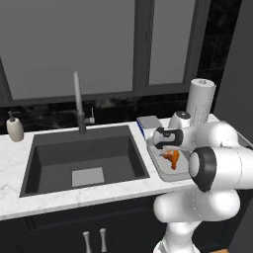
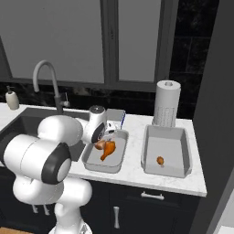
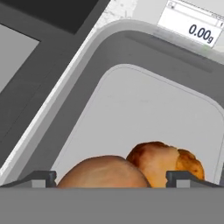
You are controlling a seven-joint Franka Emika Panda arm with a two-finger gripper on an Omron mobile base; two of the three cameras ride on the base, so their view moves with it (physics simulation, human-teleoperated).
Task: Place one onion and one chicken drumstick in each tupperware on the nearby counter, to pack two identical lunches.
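Gripper: the gripper (image 2: 109, 133) hangs low over the left tupperware, jaws spread wide and holding nothing; in the hand view both finger tips (image 3: 43, 178) stand well apart, one at each side of the food.
Left tupperware: the grey tupperware (image 2: 119, 161) sits on the counter (image 2: 132, 171) just right of the sink, its long sides running front to back. Its front edge is near the counter's front edge.
Contents, left: a chicken drumstick (image 2: 108, 149) lies in the middle, with an onion (image 3: 103, 173) touching it at the back left, under the gripper. The floor of the tupperware toward its far end is bare in the hand view.
Right tupperware: a second grey tupperware (image 2: 183, 151) sits near the counter's right end, a bare strip of counter between it and the first.
Contents, right: one small orange-brown item (image 2: 160, 160) lies near its front wall; which food it is cannot be told. The rest of its floor is open.
Back edge: a paper towel roll (image 2: 166, 103) stands upright just behind the right tupperware. A kitchen scale (image 3: 191, 25) lies behind the left one.
Sink: the dark sink (image 1: 54, 143) takes up the counter's left; faucet (image 1: 78, 101) at its back edge, soap dispenser (image 1: 15, 127) at the far left corner.
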